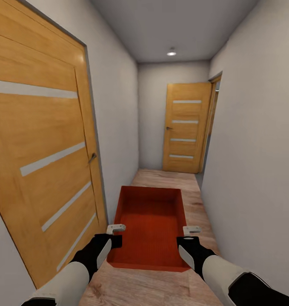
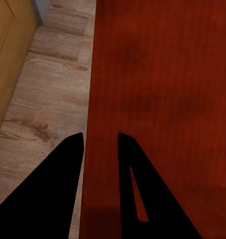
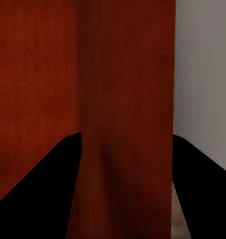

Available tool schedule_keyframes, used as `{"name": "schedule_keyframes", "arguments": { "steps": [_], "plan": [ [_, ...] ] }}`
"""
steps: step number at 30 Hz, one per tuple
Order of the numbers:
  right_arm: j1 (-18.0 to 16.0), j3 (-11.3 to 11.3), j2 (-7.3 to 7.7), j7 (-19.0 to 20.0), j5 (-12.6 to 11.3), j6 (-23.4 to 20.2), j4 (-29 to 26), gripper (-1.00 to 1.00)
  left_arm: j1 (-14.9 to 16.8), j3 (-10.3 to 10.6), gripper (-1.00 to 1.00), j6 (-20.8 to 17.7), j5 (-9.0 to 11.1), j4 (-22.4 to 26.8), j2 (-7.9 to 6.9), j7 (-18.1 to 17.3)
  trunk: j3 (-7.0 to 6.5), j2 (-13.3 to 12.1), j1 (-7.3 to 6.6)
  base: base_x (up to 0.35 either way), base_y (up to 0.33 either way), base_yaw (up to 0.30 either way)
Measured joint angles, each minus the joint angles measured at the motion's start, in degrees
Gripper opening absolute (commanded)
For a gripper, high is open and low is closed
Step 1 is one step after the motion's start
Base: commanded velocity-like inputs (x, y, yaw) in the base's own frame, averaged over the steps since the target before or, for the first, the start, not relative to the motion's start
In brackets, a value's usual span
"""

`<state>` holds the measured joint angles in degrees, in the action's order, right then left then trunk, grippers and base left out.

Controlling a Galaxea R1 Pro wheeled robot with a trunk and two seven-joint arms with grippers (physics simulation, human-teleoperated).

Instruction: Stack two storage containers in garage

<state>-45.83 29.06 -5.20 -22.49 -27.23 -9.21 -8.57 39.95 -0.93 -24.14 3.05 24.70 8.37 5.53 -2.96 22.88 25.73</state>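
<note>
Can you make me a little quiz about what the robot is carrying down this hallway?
1. True or false: the orange-red storage container has something inside it.
2. Which walls of the container do the left hand and right hand grip? A) its left and right side walls B) its near and far end walls C) its floor
3. Fill in: the closed wooden door with the pale stripes is on the robot's ____ side.

Key:
1. False, it looks empty.
2. A, each hand's fingers straddle one side wall.
3. Left.
</note>
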Motion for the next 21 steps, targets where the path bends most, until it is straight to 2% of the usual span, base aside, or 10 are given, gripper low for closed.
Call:
{"name": "schedule_keyframes", "arguments": {
  "steps": [11,21],
  "plan": [
    [0.00,0.02,0.00,0.00,-0.03,0.00,0.01,-1.00,0.00,0.00,-1.00,0.00,0.00,-0.01,0.00,0.00,0.00,0.00,0.00,0.322,0.000,-0.005],
    [0.01,0.00,0.01,-0.02,-0.01,-0.01,-0.01,-1.00,0.01,0.00,-1.00,0.03,-0.01,-0.04,0.01,-0.01,0.00,0.00,0.00,0.322,0.000,-0.221]
  ]
}}
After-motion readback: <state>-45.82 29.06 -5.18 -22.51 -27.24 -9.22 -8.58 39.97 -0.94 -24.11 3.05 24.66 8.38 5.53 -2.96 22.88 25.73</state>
